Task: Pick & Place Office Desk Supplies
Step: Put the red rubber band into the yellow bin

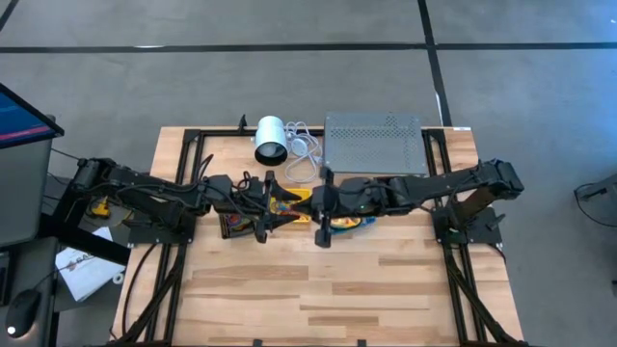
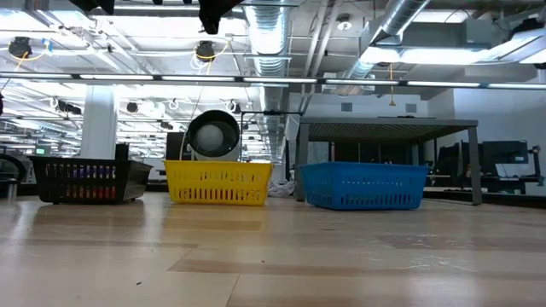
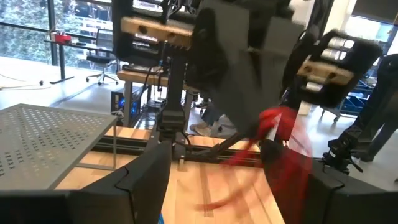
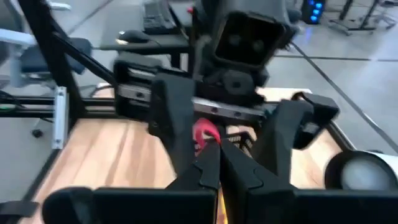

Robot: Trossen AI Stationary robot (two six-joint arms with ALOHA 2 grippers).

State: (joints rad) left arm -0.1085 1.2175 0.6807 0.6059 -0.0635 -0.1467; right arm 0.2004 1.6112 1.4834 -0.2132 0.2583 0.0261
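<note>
Three baskets are being shown in a row across the middle of the worktop: a black basket, a yellow basket and a blue basket; their contents cannot be made out. Above the yellow basket, a red rubber band is being stretched between the claws. The left claw is being held wide, while the right claw is being kept shut on the band.

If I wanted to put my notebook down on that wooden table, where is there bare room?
The wooden table's whole near half is bare. The far half is crowded: black tray, yellow basket, blue basket, white cylinder, grey perforated rack, with the left gripper and right gripper meeting above the baskets.
</note>
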